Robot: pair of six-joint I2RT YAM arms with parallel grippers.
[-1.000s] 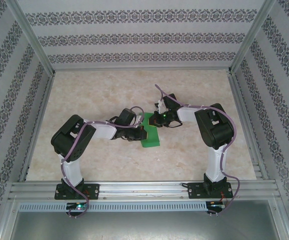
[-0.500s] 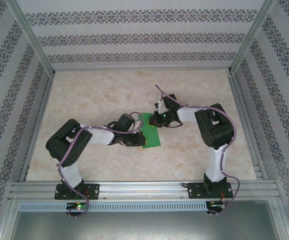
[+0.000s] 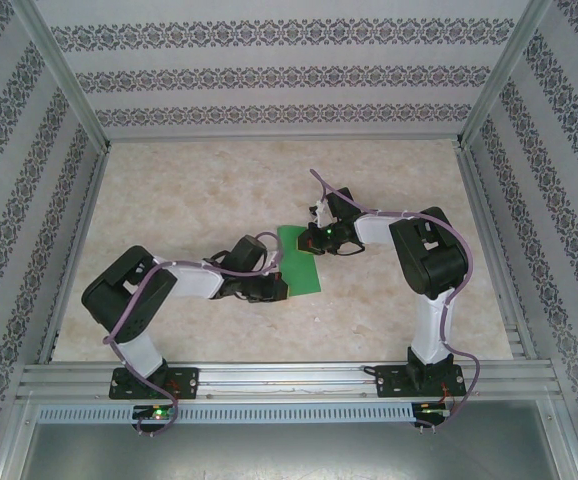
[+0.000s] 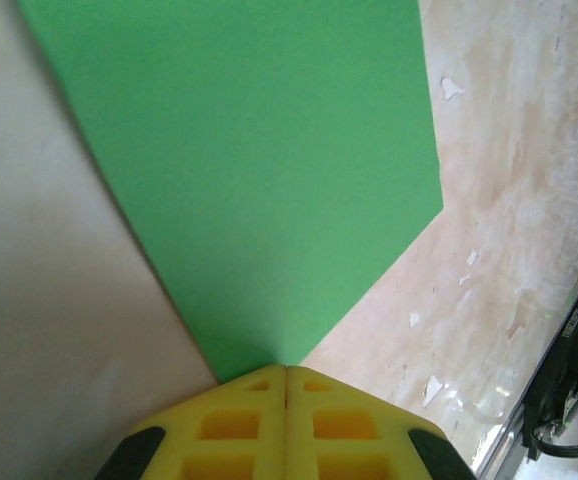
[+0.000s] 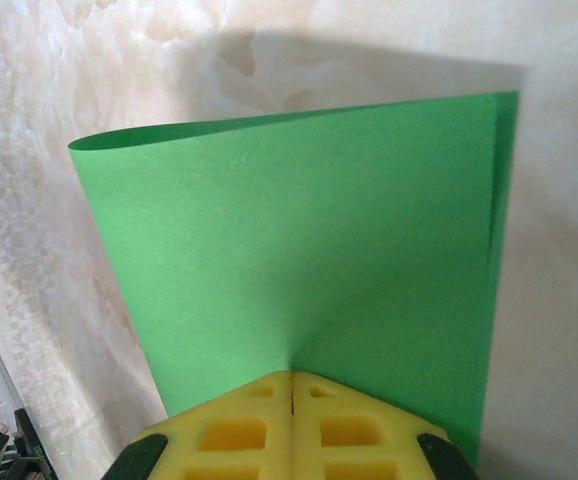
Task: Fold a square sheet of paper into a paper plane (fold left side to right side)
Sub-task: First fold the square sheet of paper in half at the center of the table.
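The square sheet of paper [image 3: 300,257] is bright green and lies folded over into a narrow rectangle at the table's middle, not a paper plane. In the right wrist view the sheet [image 5: 299,240] shows two layers, with a rounded fold at its left. My left gripper [image 3: 280,290] is shut, and its yellow tip [image 4: 286,368] touches the sheet [image 4: 259,170] at its near left corner. My right gripper [image 3: 315,238] is shut too, its tip [image 5: 292,374] pressing on the sheet's far right part. Nothing sits between either pair of jaws.
The marbled beige table [image 3: 189,190] is boxed in by patterned walls at the left, back and right. A metal rail [image 3: 289,378] carrying both arm bases runs along the near edge. The right arm's elbow [image 3: 429,255] stands right of the sheet.
My left gripper has slid along the sheet's left edge toward the near corner, baring more green. The right gripper has stayed put on the sheet.
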